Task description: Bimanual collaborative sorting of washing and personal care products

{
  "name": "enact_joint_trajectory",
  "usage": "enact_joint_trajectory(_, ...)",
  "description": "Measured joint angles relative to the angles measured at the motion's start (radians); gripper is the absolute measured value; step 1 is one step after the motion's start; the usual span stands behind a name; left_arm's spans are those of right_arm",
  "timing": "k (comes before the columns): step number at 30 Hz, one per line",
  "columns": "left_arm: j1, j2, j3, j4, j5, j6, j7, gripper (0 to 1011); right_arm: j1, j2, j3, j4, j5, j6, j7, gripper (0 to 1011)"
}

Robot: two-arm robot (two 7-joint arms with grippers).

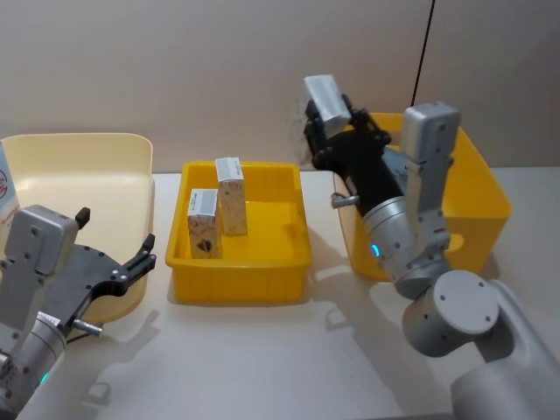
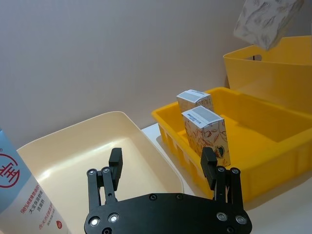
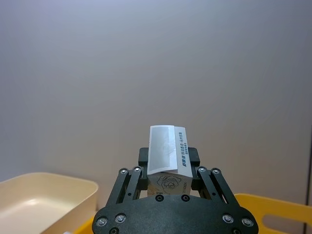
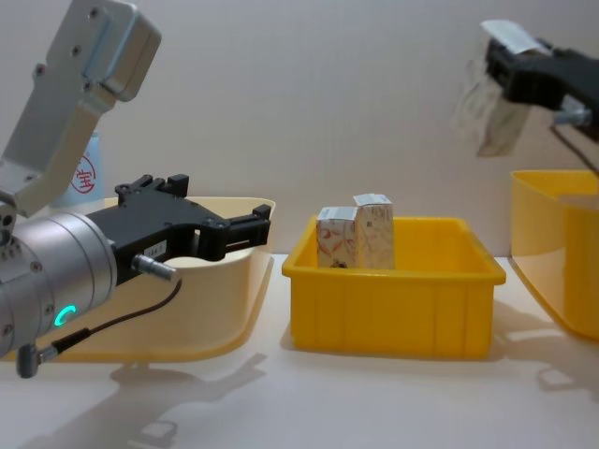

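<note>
Two white cartons (image 1: 203, 223) (image 1: 231, 194) with red-and-grey print stand upright in the left part of the middle yellow tray (image 1: 238, 287). My right gripper (image 1: 331, 122) is raised above the gap between that tray and the right tub, shut on a third carton (image 1: 325, 99) that is tilted; the right wrist view has this carton (image 3: 168, 156) between the pads. My left gripper (image 1: 115, 229) is open and empty, over the near right part of the cream tub (image 1: 79, 166). A light-blue tube (image 2: 19, 190) with a round red logo stands at the far left.
A deep yellow tub (image 1: 477, 192) stands at the right, partly behind my right arm. The cream tub's inside (image 2: 73, 161) is bare but for the light-blue tube. A plain wall runs behind the table. Bare tabletop lies in front of the tray.
</note>
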Motion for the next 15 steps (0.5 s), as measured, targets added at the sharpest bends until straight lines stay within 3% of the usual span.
enact_joint_trajectory(5, 0.0, 0.0, 0.0, 0.0, 0.0, 0.0, 0.0, 1003, -0.009, 0.002, 0.035, -0.017, -0.026, -0.039, -0.038, 448)
enact_joint_trajectory(15, 0.0, 0.0, 0.0, 0.0, 0.0, 0.0, 0.0, 1003, -0.049, 0.003, 0.083, -0.059, -0.068, -0.065, -0.101, 448)
